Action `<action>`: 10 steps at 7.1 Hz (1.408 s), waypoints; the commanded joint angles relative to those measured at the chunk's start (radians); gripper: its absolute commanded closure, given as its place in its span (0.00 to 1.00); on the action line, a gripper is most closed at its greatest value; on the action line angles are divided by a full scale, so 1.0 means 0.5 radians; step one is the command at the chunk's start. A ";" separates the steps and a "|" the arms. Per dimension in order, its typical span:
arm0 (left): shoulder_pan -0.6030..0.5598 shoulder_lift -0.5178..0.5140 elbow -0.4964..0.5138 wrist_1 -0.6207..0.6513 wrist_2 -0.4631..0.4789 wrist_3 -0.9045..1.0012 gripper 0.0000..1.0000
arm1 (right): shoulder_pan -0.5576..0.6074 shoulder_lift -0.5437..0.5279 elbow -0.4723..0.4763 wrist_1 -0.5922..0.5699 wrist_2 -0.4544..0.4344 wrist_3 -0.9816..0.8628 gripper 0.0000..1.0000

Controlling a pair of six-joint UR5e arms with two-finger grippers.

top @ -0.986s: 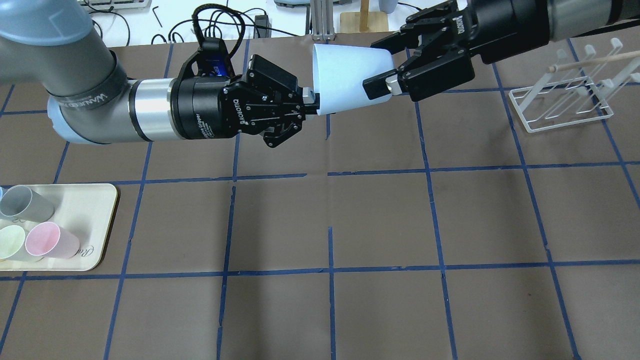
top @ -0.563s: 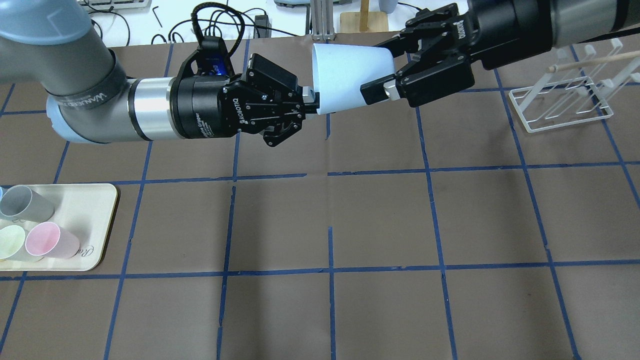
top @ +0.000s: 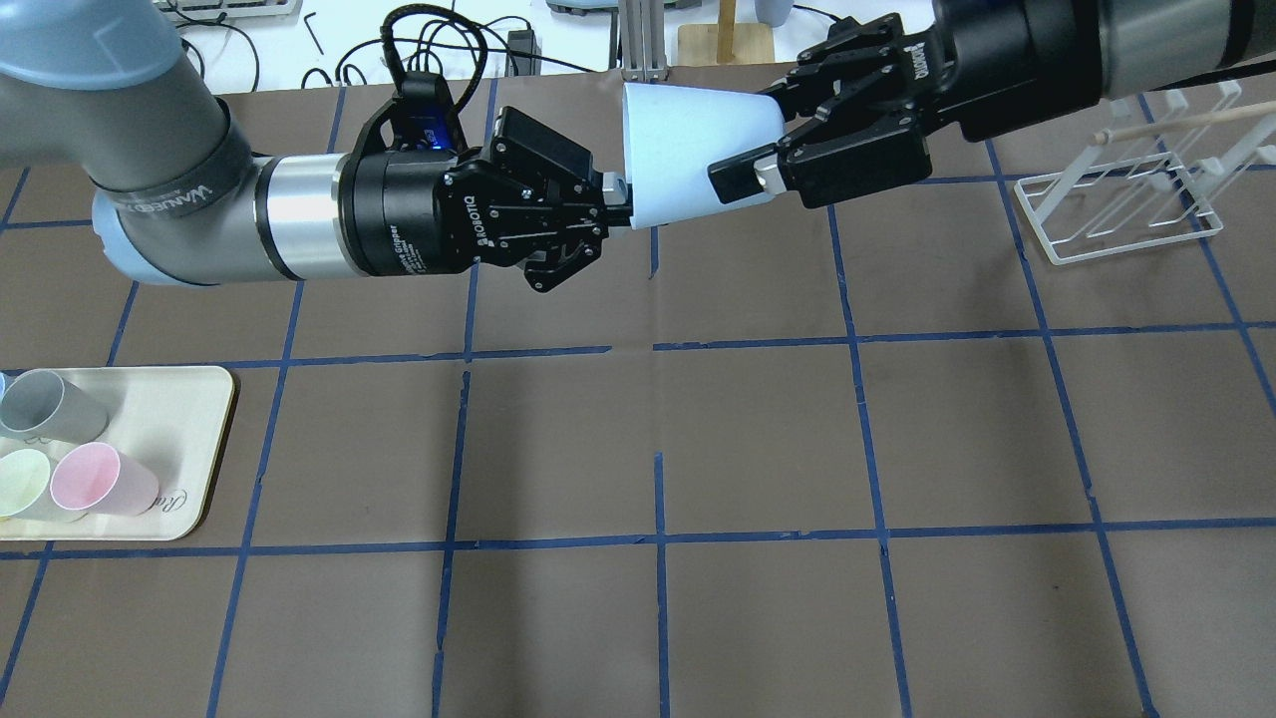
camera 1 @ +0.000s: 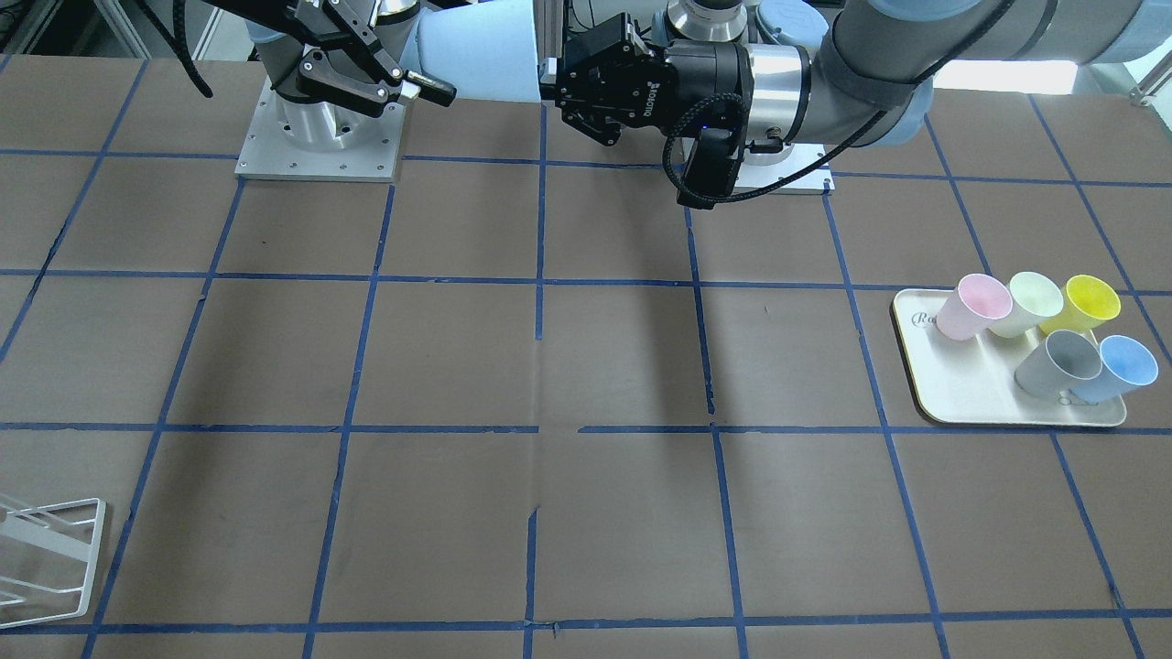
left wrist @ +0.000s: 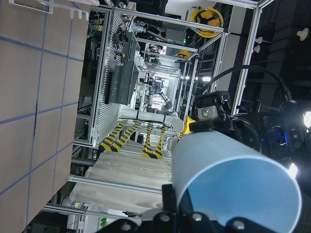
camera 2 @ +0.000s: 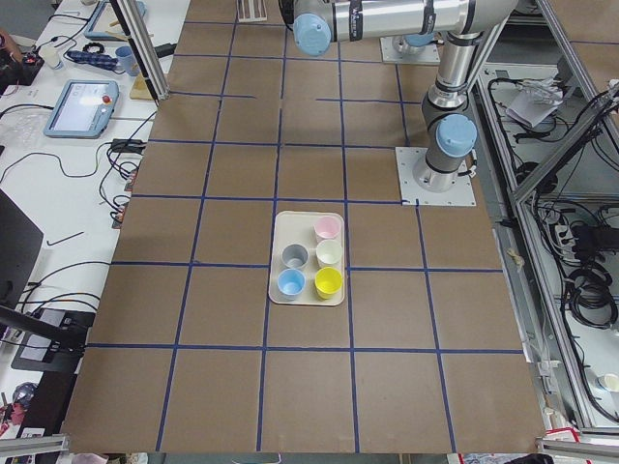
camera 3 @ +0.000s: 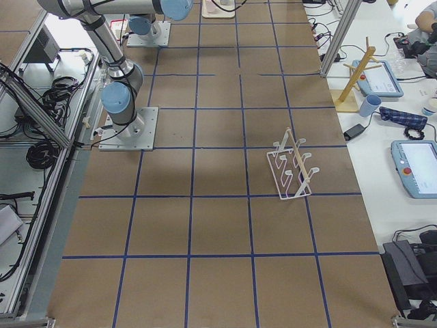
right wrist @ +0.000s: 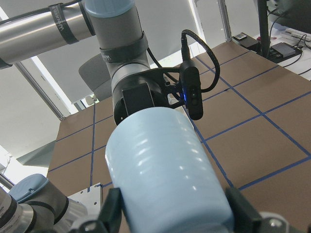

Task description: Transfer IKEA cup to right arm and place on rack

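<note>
The left gripper (top: 620, 202) is pinched tight on the rim of the IKEA cup (top: 678, 150), with one finger outside the wall and the other inside the mouth. It carries the cup in the air above the far side of the table (top: 758, 439), between the two arms. The right gripper (top: 756, 138) has its jaws spread wide and straddles the cup's narrow end. In the overhead view one finger lies across the cup's lower wall and the other reaches along its upper edge. In the right wrist view the fingers (right wrist: 112, 213) flank the base on both sides; whether the pads press on the plastic cannot be told.

The cup is a smooth, handleless, pale sky-blue plastic tumbler, wide at the mouth and tapering to a smaller base. Light bands glint along its wall in the right wrist view.

It lies on its side, its long axis about level and running along the table from one arm to the other. The mouth faces the left gripper; the base points into the right gripper, towards the right arm (top: 1146, 35).

The white wire rack (top: 1121, 204) stands on the table beyond the right gripper, well apart from the cup. At the opposite end a cream tray (camera 1: 961, 380) holds a pink cup (camera 1: 971, 307), a pale green cup (camera 1: 1030, 302), a yellow cup (camera 1: 1090, 304), a grey cup (camera 1: 1058, 361) and a second blue cup (camera 1: 1117, 366).
</note>
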State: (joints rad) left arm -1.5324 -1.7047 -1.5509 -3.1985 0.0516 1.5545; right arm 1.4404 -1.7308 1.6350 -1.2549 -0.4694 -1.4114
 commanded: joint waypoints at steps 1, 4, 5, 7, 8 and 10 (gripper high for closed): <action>0.003 0.007 0.000 -0.003 -0.014 -0.029 0.21 | 0.000 0.001 0.001 0.000 0.000 0.000 0.66; 0.003 0.028 -0.006 0.006 -0.002 -0.115 0.00 | 0.000 0.004 0.001 0.000 -0.003 0.000 0.67; 0.036 0.038 0.006 0.009 0.001 -0.200 0.00 | -0.009 0.004 -0.002 0.003 -0.021 0.031 0.73; 0.132 0.044 0.061 0.025 0.029 -0.326 0.00 | -0.018 0.013 -0.009 0.000 -0.067 0.052 0.75; 0.159 0.038 0.058 0.028 0.029 -0.329 0.00 | -0.034 0.016 -0.015 -0.012 -0.180 0.053 0.85; 0.309 0.071 0.064 0.104 0.044 -0.348 0.00 | -0.171 0.022 -0.030 -0.040 -0.450 0.089 0.88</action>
State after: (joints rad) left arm -1.4184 -1.6794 -1.5199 -3.1754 0.0709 1.3871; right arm 1.4006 -1.7222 1.6255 -1.2696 -0.6115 -1.3789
